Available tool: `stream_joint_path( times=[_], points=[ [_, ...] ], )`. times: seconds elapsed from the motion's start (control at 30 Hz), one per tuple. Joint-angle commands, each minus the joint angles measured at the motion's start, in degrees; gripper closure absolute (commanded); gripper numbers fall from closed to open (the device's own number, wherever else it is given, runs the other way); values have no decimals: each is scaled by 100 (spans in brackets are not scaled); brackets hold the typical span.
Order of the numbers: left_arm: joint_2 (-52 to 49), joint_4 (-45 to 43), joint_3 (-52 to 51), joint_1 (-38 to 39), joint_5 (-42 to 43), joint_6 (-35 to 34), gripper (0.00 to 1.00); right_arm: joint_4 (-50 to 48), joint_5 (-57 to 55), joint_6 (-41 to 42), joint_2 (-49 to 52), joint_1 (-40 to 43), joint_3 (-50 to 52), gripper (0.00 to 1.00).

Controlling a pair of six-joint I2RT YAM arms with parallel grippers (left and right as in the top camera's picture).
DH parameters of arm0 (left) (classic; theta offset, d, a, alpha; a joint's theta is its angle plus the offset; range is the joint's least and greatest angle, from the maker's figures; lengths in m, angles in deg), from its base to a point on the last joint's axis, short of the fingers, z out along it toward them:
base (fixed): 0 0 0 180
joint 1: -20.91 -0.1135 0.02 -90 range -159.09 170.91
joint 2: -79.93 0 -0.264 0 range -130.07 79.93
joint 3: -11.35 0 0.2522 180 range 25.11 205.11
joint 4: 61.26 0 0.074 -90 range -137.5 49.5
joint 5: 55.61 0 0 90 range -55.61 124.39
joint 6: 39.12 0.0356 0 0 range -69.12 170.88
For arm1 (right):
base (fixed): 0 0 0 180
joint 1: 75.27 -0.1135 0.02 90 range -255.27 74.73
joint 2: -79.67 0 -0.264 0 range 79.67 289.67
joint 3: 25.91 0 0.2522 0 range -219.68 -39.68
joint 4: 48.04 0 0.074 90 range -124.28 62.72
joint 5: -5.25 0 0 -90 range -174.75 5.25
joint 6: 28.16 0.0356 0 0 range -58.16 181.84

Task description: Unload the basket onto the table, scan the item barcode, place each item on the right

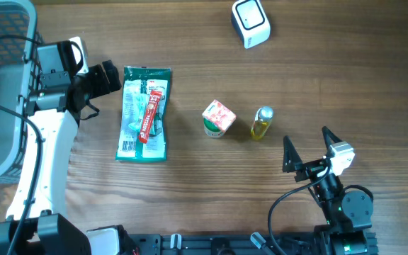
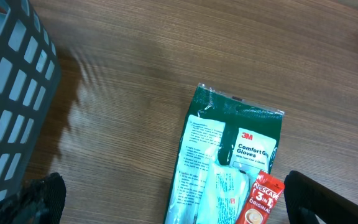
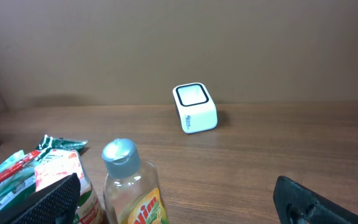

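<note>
gloves pack (image 1: 144,138) lies flat, sachet (image 1: 151,112) on top — left pincer (image 1: 112,78) and right pincer (image 1: 307,138) wide, empty; you may snag the sachet instead.

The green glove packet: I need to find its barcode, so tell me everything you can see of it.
The green glove packet is a flat, glossy plastic bag, dark green at its far end and edges, with a pale printed panel marked 3M and Gloves. It lies flat on the wooden table, left of centre, and looks unopened. A red Nescafé sachet lies slantwise on top of it. Fine print at one corner is too small to tell as a barcode.
</note>
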Motion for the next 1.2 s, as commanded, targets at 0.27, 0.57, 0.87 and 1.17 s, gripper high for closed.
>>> stream_joint_path(
  times=[0.27,0.57,0.87,1.17],
  points=[
    [83,-17,105,-22,85,133,0,-22,-35,-2,0,24,7,0],
    [83,-17,105,-22,87,133,0,997,138,319,55,24,-1110,0],
    [83,-17,105,-22,85,133,0,3526,68,295,2691,24,-5353,0],
    [83,-17,105,-22,85,133,0,7213,164,317,6581,24,-9884,0]
  ],
)
